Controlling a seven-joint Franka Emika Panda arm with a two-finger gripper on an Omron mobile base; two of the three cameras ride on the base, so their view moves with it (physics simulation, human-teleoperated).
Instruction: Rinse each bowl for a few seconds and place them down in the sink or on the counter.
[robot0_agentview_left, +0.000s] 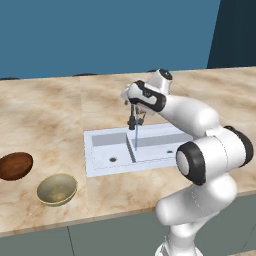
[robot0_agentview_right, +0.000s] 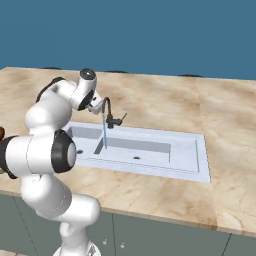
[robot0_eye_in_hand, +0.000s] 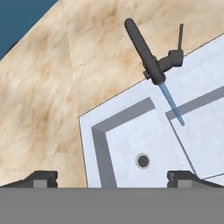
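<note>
Left base view: 2 bowls, brown bowl (robot0_agentview_left: 15, 166) and gold bowl (robot0_agentview_left: 57, 189), sit on the counter (robot0_agentview_left: 45, 120) left of the sink (robot0_agentview_left: 100, 150); faucet (robot0_agentview_left: 133, 117) running; gripper (robot0_eye_in_hand: 112, 177) wide, holding nothing.

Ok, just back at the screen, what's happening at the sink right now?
The faucet is running, a thin stream falling near the divider of the white sink. The arm hangs over the sink with its gripper open and empty. Both bowls sit on the counter left of the sink, untouched: the brown bowl and the olive-gold bowl in front of it. Nothing looks rinsed yet.
</note>
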